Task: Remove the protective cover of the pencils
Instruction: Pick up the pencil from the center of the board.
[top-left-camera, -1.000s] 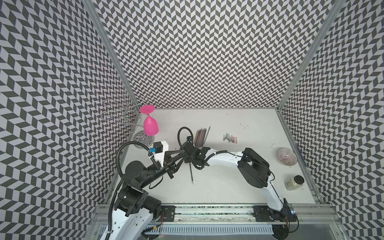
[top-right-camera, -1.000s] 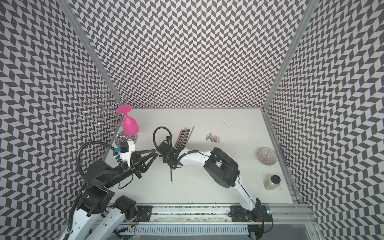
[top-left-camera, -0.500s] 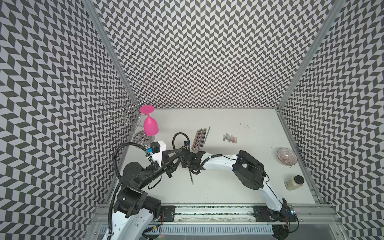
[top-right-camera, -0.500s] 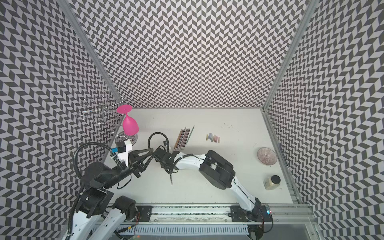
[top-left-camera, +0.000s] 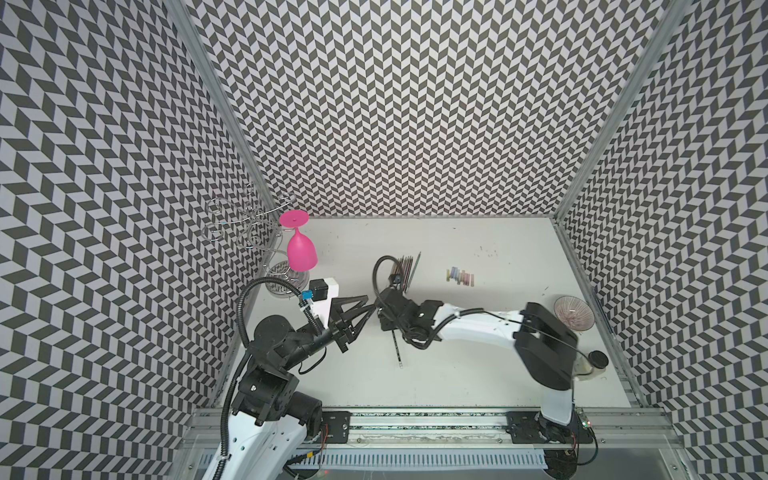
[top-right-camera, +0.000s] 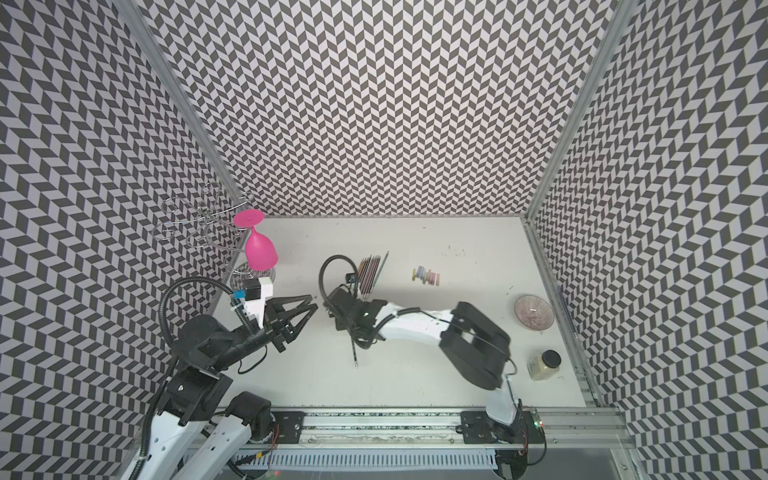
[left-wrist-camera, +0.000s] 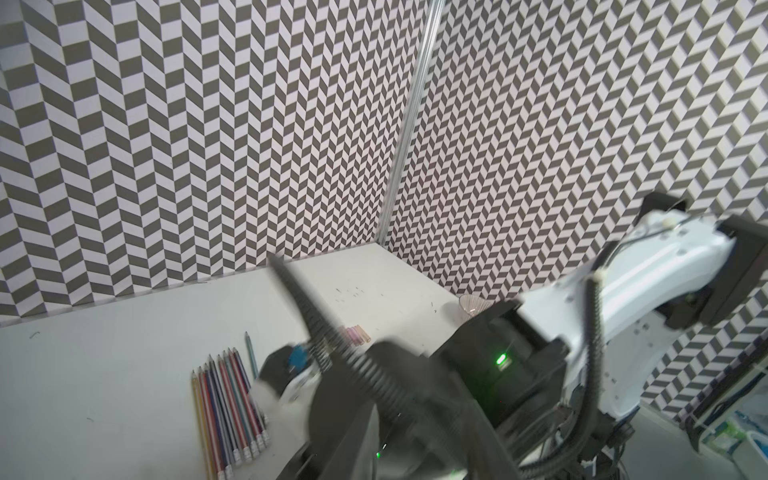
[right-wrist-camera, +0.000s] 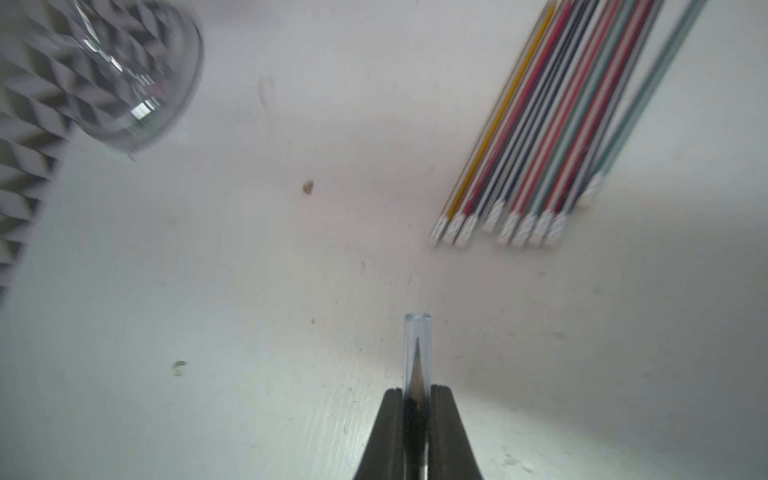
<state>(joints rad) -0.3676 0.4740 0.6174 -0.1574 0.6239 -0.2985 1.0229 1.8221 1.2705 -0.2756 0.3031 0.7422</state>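
Plainly, our right pincer (right-wrist-camera: 417, 390) is clamped tight on a dark pencil (top-left-camera: 397, 349) just behind its sharpened point. That point sits inside a clear cap (right-wrist-camera: 417, 332) jutting past the fingertips. The pencil's long axis runs from the capped end, which is nearer the pink goblet (top-left-camera: 301, 249), to the other end farther from it, towards the front rail (top-left-camera: 415, 419). Our left pincer (top-left-camera: 370, 302) faces the cap, part-way open and empty, between it and the goblet. The other pencils (top-left-camera: 405, 270) lie flat in a tight row to the right of the goblet. Their sharpened ends point towards the back wall (top-left-camera: 395, 124) and their pale erasers towards the rail. One grey-blue pencil (right-wrist-camera: 648, 91) lies just beside the row. Farther from the goblet rest some small pastel pieces (top-left-camera: 460, 277). We see a white bench (top-left-camera: 478, 374), scuffed and flecked, closed in by grey-and-white chevron walls with metal posts (top-left-camera: 220, 104) in the corners.
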